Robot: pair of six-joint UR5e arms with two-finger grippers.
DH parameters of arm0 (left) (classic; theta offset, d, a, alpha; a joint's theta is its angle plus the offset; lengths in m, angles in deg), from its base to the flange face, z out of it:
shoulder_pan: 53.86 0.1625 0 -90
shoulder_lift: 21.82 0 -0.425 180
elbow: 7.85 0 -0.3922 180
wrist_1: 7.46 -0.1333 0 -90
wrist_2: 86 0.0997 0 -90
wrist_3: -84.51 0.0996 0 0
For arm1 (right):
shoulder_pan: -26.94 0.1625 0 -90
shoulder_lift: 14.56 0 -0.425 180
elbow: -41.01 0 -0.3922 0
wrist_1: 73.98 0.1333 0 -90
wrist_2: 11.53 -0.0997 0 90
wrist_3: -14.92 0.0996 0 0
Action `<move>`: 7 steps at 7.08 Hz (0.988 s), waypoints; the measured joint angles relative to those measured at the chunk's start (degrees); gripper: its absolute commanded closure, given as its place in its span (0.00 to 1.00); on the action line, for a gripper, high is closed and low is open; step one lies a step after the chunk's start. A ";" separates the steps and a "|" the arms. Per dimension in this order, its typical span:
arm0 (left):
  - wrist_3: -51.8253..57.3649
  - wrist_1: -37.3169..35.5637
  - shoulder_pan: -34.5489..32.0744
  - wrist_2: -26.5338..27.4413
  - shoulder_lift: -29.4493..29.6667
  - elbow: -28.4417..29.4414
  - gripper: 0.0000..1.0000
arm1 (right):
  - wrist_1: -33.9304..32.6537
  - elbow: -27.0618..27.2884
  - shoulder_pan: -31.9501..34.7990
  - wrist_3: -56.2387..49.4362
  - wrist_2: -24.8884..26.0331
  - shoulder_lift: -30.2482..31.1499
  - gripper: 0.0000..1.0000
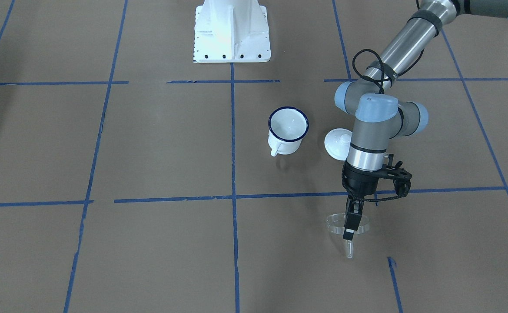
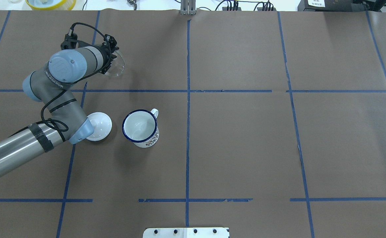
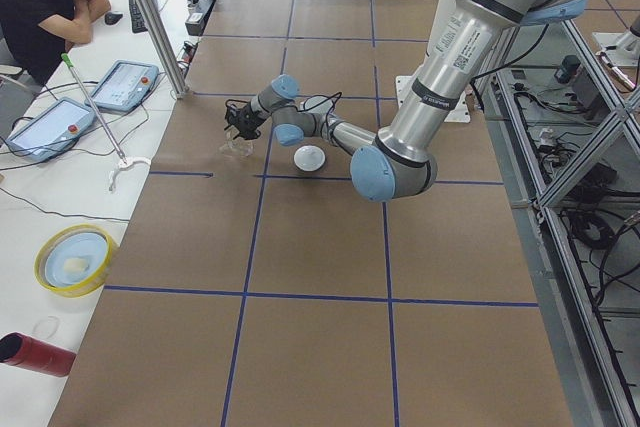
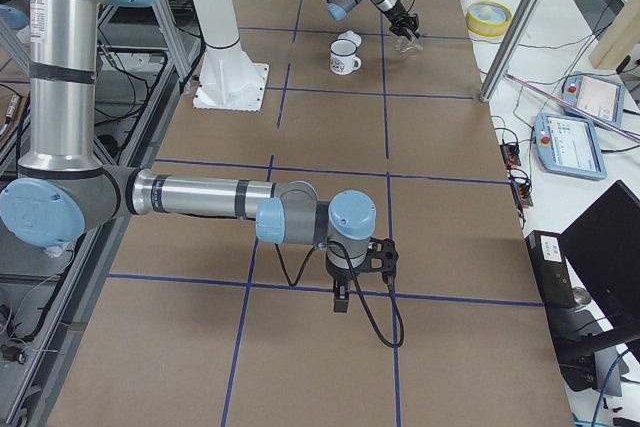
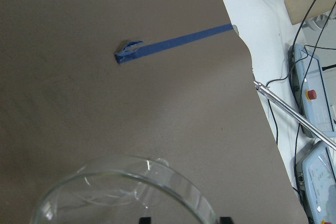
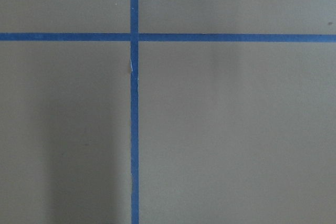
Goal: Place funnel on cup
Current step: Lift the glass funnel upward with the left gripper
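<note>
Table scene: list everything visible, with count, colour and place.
funnel: one, clear, table's far side on the robot's left, rim in left gripper
cup: one, white with dark blue rim, upright near table's middle
lid: one, white, beside cup on robot's left
table: one, brown, blue tape grid
dish: one, yellow-rimmed, side bench
tube: one, red, side bench
pendants: two, grey, side bench
person: one, black shirt, by bench
left gripper: one, black, closing on funnel
right gripper: one, black, over the table away from cup; opening unclear

White knobbed lid [image 1: 335,143] on brown table [image 1: 149,143] with blue tape lines [image 1: 233,174].
</note>
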 measured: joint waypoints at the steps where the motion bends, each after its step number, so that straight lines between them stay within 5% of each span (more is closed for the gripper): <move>1: 0.05 0.04 -0.08 0.00 0.19 0.01 0.79 | 0.00 -0.01 0.00 0.00 0.00 0.00 0.00; 3: 0.11 0.06 -0.42 -0.04 0.29 -0.12 0.97 | 0.00 0.00 0.00 0.00 0.00 0.00 0.00; 7: 0.99 0.09 -1.67 -0.35 0.30 -2.72 1.00 | 0.00 0.02 0.00 0.00 0.00 0.00 0.00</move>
